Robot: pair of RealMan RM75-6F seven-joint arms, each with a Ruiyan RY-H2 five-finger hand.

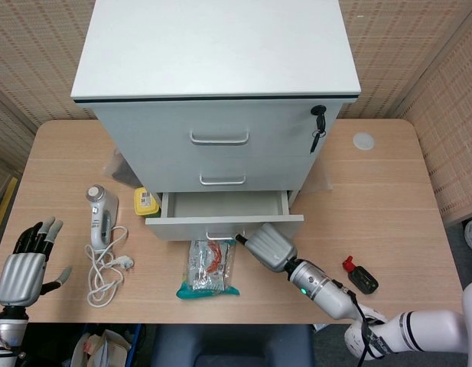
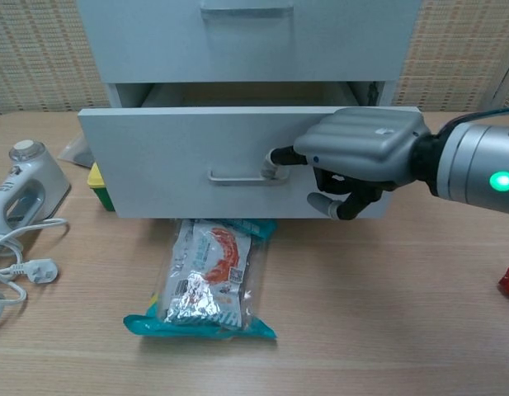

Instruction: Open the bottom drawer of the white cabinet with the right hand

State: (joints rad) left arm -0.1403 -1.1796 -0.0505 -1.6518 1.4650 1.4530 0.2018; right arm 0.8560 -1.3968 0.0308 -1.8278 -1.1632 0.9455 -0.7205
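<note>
The white cabinet (image 1: 216, 46) stands at the back of the table with three drawers. Its bottom drawer (image 1: 220, 206) is pulled partly out, and the inside looks empty. In the chest view the drawer front (image 2: 172, 148) juts toward me with its metal handle (image 2: 238, 176). My right hand (image 1: 270, 246) (image 2: 361, 148) is at the right end of that handle; one fingertip hooks onto it and the other fingers curl under. My left hand (image 1: 25, 267) hovers over the table's front left with fingers spread, holding nothing.
A clear snack packet (image 1: 209, 269) (image 2: 206, 285) lies just in front of the drawer. A white handheld device with a cord (image 1: 98, 214) and a yellow box (image 1: 145, 201) sit to the left. A black and red item (image 1: 362, 277) lies at the right. A key (image 1: 318, 122) hangs in the top lock.
</note>
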